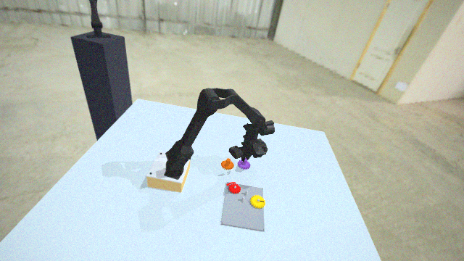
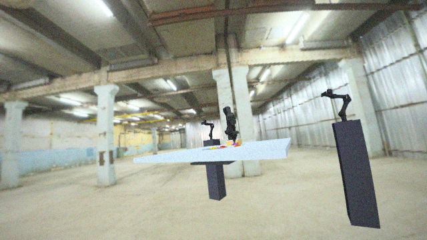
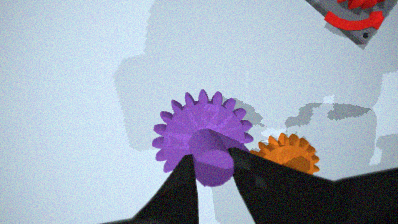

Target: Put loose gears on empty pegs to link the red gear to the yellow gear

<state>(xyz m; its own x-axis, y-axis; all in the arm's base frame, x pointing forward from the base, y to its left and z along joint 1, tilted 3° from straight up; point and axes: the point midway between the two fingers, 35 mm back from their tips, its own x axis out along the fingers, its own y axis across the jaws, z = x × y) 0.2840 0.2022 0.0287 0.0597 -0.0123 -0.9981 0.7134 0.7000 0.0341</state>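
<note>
My gripper (image 1: pixel 244 159) (image 3: pixel 210 159) is shut on the upright knob of the purple gear (image 1: pixel 243 165) (image 3: pixel 200 117). The purple gear hangs level, a little above the table. The orange gear (image 1: pixel 228 165) (image 3: pixel 290 150) stands on the table close beside it, partly hidden by a finger in the wrist view. The grey board (image 1: pixel 241 217) carries the red gear (image 1: pixel 235 188) near one corner and the yellow gear (image 1: pixel 256 205) with its black stripe at one edge. Two short empty pegs show between them, one peg (image 1: pixel 246 193) and another peg (image 1: pixel 243 199).
The red arrow (image 1: pixel 230 184) (image 3: pixel 352 24) lies beside the red gear. The arm's base stands on a yellow-sided block (image 1: pixel 164 183) left of the board. A dark pedestal (image 1: pixel 103 83) with another arm stands beyond the table (image 1: pixel 308 217).
</note>
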